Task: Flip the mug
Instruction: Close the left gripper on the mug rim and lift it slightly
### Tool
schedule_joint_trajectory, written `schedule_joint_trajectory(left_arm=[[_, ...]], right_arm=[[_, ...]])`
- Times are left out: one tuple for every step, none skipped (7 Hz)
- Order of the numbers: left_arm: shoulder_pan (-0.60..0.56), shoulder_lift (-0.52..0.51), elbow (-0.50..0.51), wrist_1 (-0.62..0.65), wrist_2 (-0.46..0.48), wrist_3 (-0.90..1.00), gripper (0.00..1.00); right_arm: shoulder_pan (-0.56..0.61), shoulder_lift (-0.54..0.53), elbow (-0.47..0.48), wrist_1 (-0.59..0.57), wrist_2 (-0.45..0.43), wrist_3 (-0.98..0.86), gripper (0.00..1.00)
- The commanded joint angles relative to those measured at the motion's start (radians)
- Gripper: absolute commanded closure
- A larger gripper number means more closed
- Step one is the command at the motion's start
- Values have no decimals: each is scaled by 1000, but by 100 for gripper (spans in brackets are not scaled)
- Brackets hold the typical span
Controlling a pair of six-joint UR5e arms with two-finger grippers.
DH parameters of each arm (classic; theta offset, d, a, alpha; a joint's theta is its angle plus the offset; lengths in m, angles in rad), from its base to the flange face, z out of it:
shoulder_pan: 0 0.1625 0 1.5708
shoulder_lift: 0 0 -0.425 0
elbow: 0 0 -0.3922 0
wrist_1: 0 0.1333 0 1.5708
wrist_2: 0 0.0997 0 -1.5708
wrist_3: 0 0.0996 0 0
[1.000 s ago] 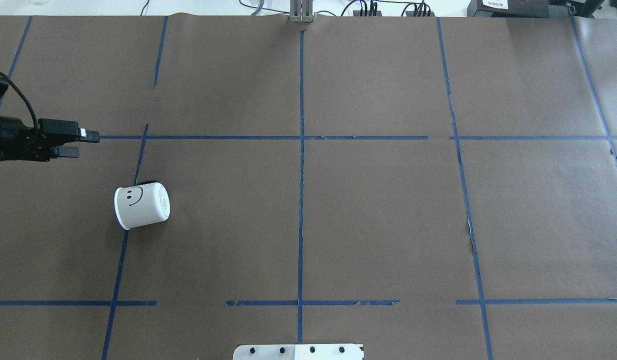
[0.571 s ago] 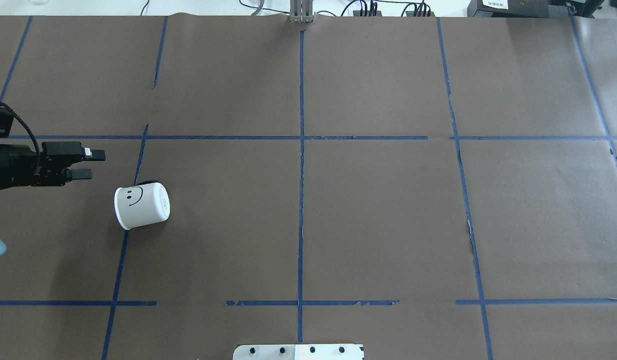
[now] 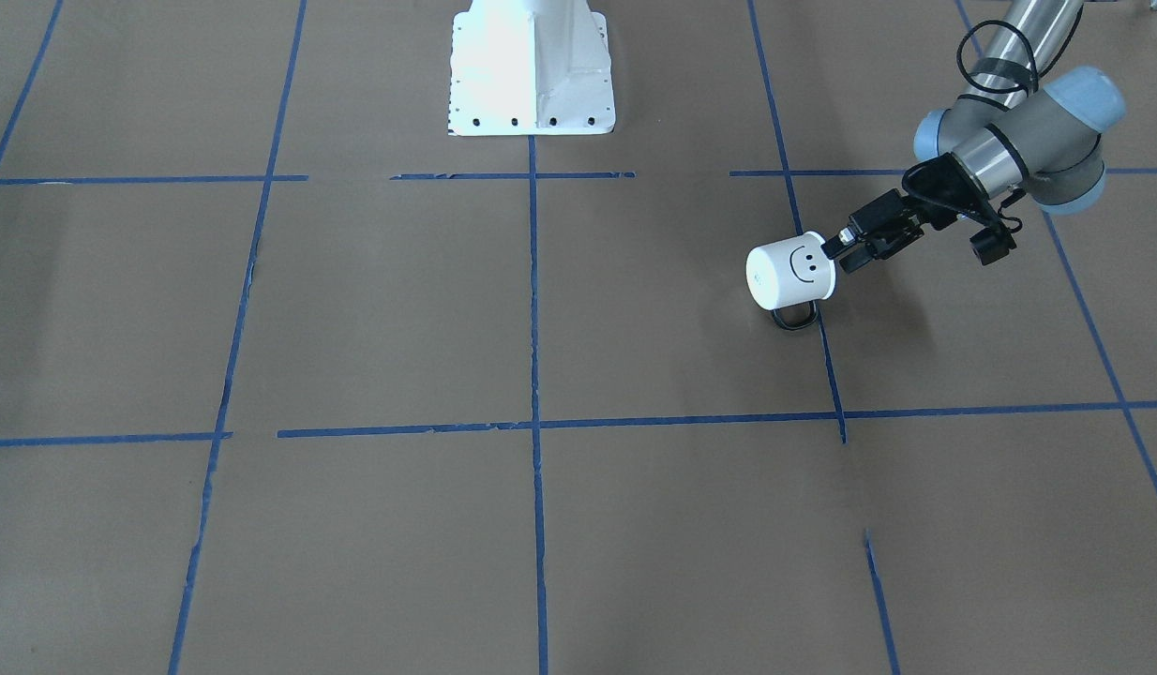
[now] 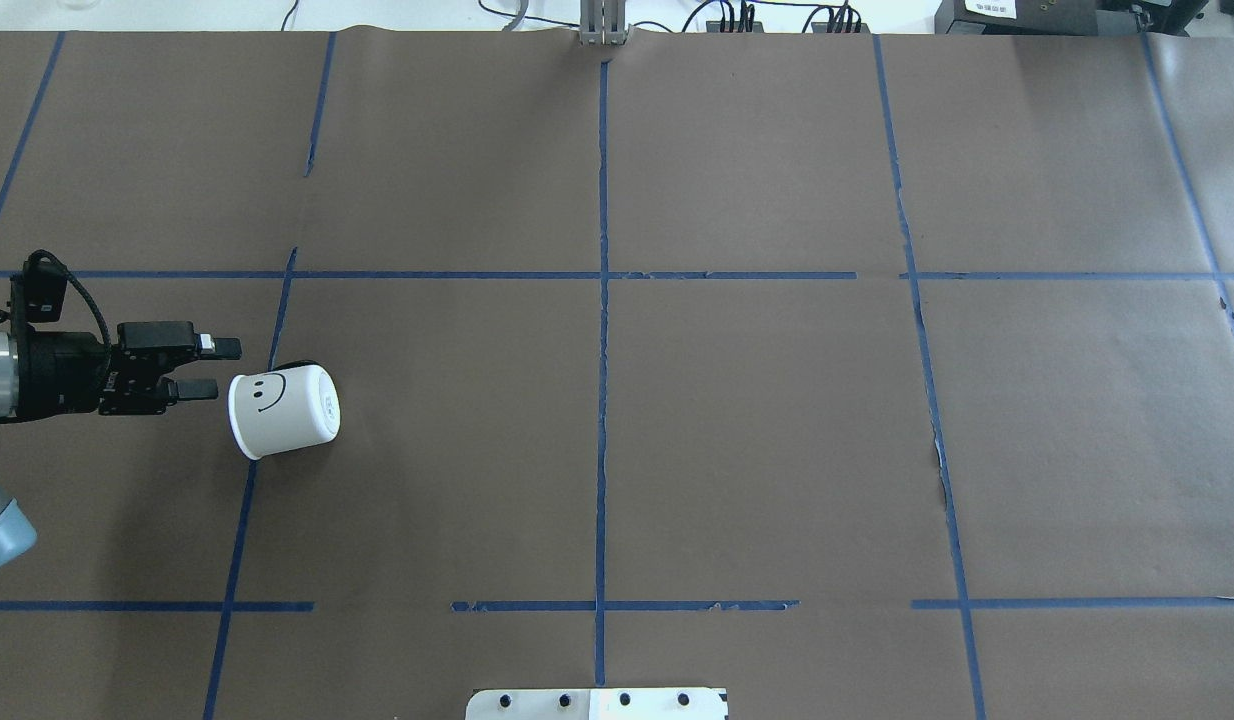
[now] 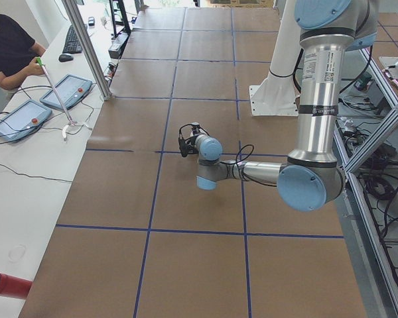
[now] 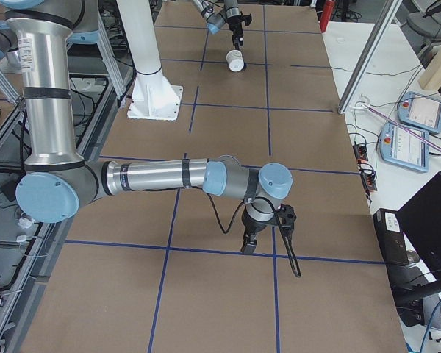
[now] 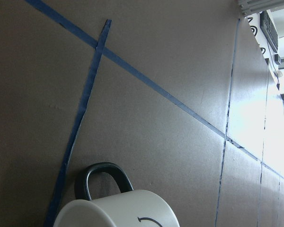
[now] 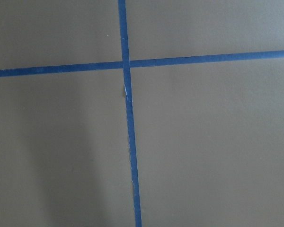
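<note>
The white mug [image 4: 282, 410] lies on its side on the brown paper, smiley face up. Its base points to the table's middle and its mouth points at my left gripper. The black handle [image 3: 794, 319] rests on the table on the side away from the robot. My left gripper [image 4: 212, 368] is open and slanted downward, its fingertips just short of the mug's rim and slightly past its far edge. The front view shows the mug [image 3: 790, 272] with the left gripper [image 3: 841, 251] beside it. The left wrist view shows the mug's rim [image 7: 118, 210] at the bottom. My right gripper [image 6: 248, 243] hangs well above a tape crossing; I cannot tell its state.
Blue tape lines [image 4: 602, 350] divide the paper into squares. The white robot base [image 3: 532, 70] stands at the table's near-robot edge. An operator [image 5: 10, 46] sits at a side bench with pendants [image 5: 66, 93].
My left gripper has moved toward the robot's side and to the right, coming up to the mug's open end. The mug has not moved.
</note>
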Motion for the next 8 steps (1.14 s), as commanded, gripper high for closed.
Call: schedule_joint_trajectory(left_arm=[[32, -10, 2, 1, 2, -1, 0], [41, -14, 2, 1, 2, -1, 0], [45, -25, 4, 4, 2, -1, 0], [46, -28, 4, 6, 2, -1, 17], [47, -30, 4, 6, 2, -3, 38], [49, -40, 4, 9, 2, -3, 46], [49, -44, -1, 9, 2, -4, 49], [49, -44, -8, 11, 1, -4, 53]], right_arm=[[0, 0, 0, 0, 0, 0, 0], [0, 0, 0, 0, 0, 0, 0], [0, 0, 0, 0, 0, 0, 0], [0, 0, 0, 0, 0, 0, 0], [0, 0, 0, 0, 0, 0, 0], [0, 0, 0, 0, 0, 0, 0], [0, 0, 0, 0, 0, 0, 0], [0, 0, 0, 0, 0, 0, 0]])
